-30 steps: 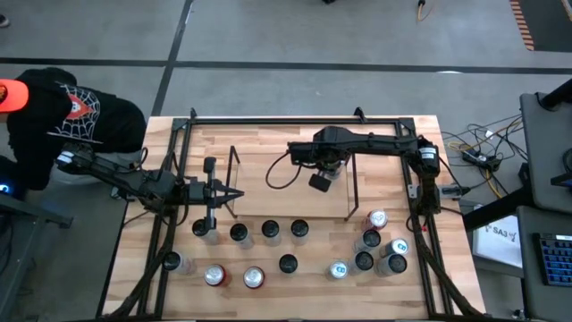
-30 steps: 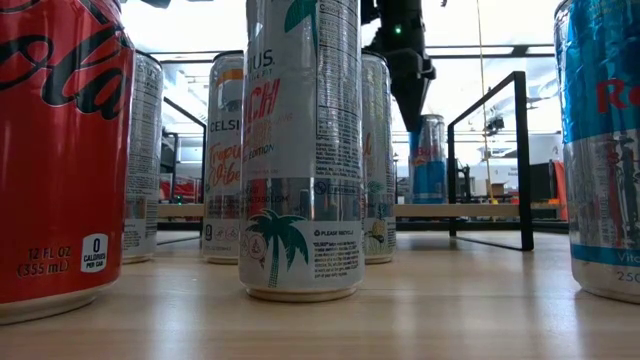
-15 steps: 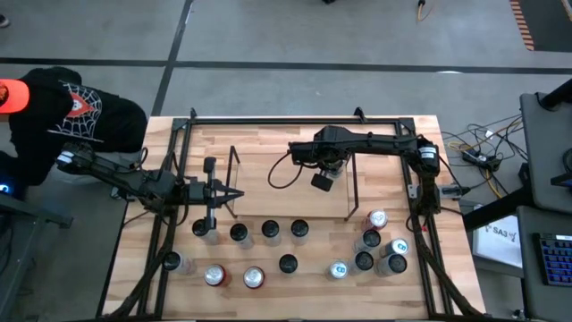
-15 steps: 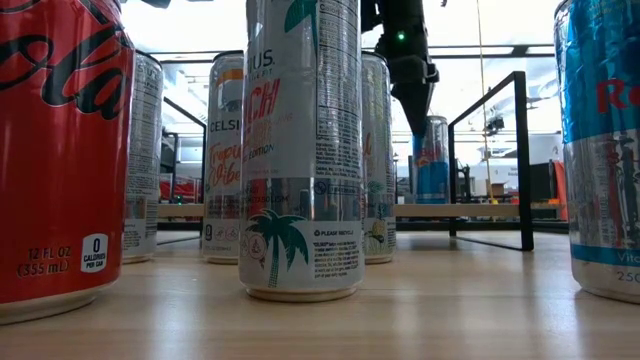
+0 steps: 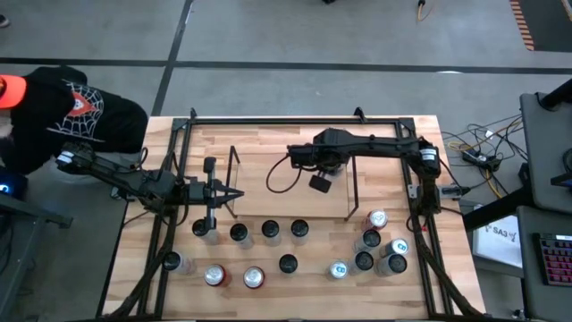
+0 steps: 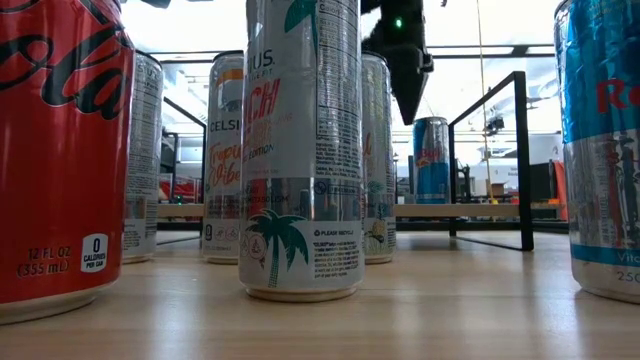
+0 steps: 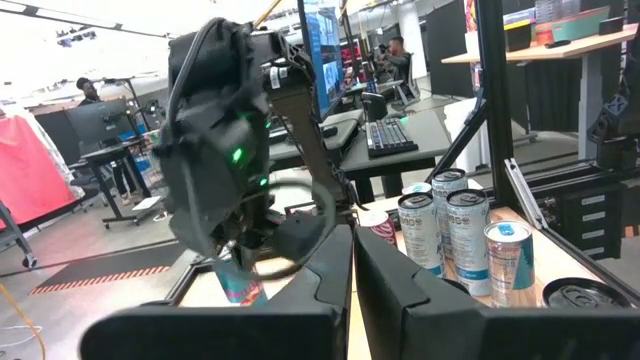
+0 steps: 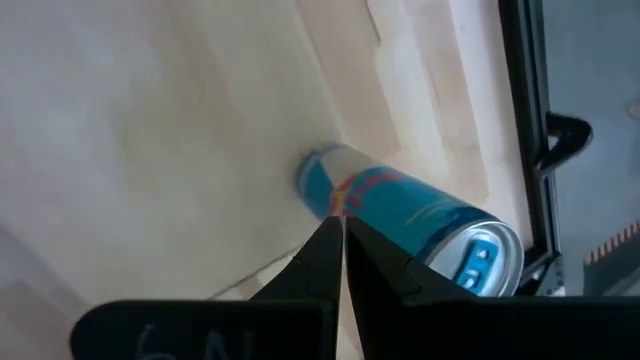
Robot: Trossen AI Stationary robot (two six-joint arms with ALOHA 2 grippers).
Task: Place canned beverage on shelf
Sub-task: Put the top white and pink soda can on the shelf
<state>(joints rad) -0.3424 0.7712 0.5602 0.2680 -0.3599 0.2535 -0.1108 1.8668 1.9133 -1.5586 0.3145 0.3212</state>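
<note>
The shelf (image 5: 268, 199) is a low rack with black wire end frames and a wood base (image 6: 480, 210), at the table's middle. A blue canned beverage (image 6: 431, 160) stands upright on that base; the right wrist view shows it (image 8: 420, 215) too. My right gripper (image 6: 405, 118) hangs shut, pointing steeply down, just above the can's top and beside it. It shows over the shelf in the high view (image 5: 318, 184), and I see no touch. My left gripper (image 5: 237, 195) waits shut and level at the shelf's left end frame, holding nothing (image 7: 353, 232).
Several upright cans stand on the near half of the table: a row (image 5: 271, 231) before the shelf, more near the front edge (image 5: 254, 277), and a cluster at the right (image 5: 377, 219). A black tubular frame (image 5: 295, 118) rings the table. A person in a black shirt (image 5: 63, 112) is at the far left.
My right gripper, still shut, has drawn up a little. In the low view it stood in front of the blue can's upper part and now hangs above its top. The can has kept its place on the shelf.
</note>
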